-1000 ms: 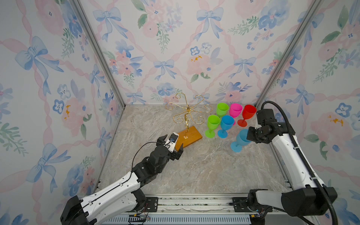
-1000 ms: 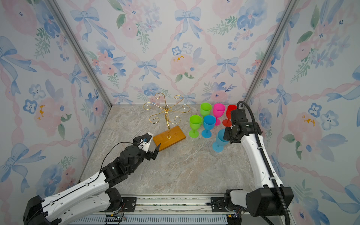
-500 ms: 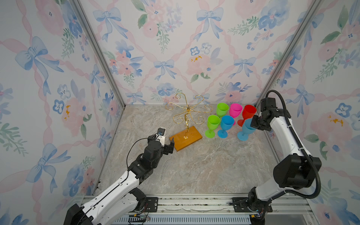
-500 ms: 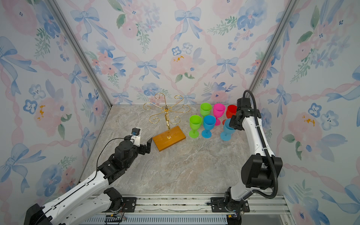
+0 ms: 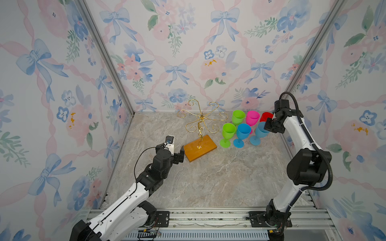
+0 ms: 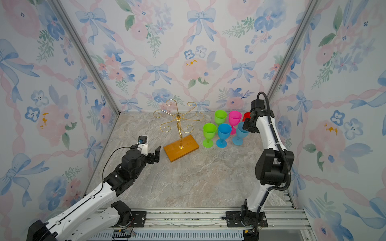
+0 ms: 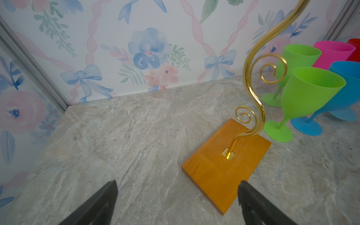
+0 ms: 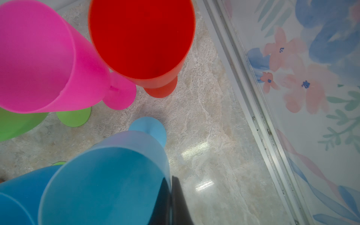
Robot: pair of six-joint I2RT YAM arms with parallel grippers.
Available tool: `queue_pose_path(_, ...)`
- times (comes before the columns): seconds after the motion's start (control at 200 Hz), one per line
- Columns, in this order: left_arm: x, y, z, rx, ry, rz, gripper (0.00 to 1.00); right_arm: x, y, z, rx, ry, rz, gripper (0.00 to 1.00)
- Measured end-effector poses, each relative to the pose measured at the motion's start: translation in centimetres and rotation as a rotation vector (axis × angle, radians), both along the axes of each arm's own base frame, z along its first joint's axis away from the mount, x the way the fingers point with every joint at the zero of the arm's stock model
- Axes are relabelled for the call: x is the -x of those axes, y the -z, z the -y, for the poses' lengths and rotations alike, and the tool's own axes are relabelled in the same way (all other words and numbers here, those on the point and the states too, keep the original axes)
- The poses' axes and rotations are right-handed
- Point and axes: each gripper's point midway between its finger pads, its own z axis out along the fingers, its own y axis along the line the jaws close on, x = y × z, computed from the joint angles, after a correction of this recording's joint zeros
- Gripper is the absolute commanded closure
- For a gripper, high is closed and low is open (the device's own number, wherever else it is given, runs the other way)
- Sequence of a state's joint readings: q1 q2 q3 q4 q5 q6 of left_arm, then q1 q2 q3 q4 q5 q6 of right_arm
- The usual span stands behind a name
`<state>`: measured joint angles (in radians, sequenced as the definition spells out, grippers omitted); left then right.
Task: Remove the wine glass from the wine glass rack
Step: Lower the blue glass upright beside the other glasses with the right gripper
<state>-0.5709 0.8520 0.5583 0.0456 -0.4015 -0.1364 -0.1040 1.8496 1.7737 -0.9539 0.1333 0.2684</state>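
Currently the wine glass rack point(image 5: 201, 123) stands at the far centre of the bench point(image 5: 208, 183), and all six of its scrolled arms are bare in both top views. The task's thing, the light-blue wine glass point(image 5: 259, 133), is therefore off the rack: it sits at the right end of a cluster of glasses just right of the rack, tilted toward the right wall, with its foot at bench level. Whether the foot bears fully on the surface cannot be told. The right pincer point(image 8: 169, 202) is pressed together on the rim of this glass, one finger inside the bowl and one outside, as the right wrist view shows through the translucent wall. A rim pinch of this kind keeps the stem and foot free for setting down, and the tilt most likely follows from the angle of the wrist. The darker blue glass point(image 5: 243, 130), two green glasses point(image 5: 228, 131), a pink glass point(image 5: 252, 117) and a red glass point(image 5: 265, 116) stand upright close by, so any release calls for care not to knock them. The left pincer point(image 5: 176, 151) is spread wide and holds nothing. It hovers well above the bench, just beside the near-left corner of the wooden base point(image 5: 200, 147), a position suited to steadying the rack.
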Motion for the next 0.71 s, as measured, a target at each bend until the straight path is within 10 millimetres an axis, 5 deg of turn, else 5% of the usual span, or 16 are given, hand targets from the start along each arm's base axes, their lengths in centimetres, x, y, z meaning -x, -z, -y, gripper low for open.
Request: queue_pose_path(0.705,0.0,0.1,-0.3,0.000,-0.008,-0.001,0.02,0.0,1.4,-0.9,-0.034,-0.022,-0.037,1.00)
